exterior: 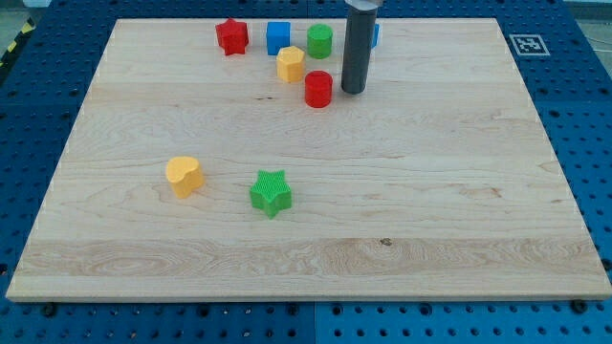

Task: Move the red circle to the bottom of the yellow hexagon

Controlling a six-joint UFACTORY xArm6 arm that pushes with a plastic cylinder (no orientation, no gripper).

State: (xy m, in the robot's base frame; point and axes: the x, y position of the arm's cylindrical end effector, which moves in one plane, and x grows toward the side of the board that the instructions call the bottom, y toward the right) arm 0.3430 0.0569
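The red circle point(318, 88) stands near the view's top centre. The yellow hexagon point(291, 64) is just up and left of it, almost touching. My tip point(353, 91) is at the end of the dark rod, just to the right of the red circle with a small gap between them.
A red star point(231, 36), a blue cube point(278, 37) and a green circle point(319, 41) line the top edge. A blue block point(376, 34) is mostly hidden behind the rod. A yellow heart point(184, 176) and a green star point(271, 192) sit lower left on the wooden board point(430, 191).
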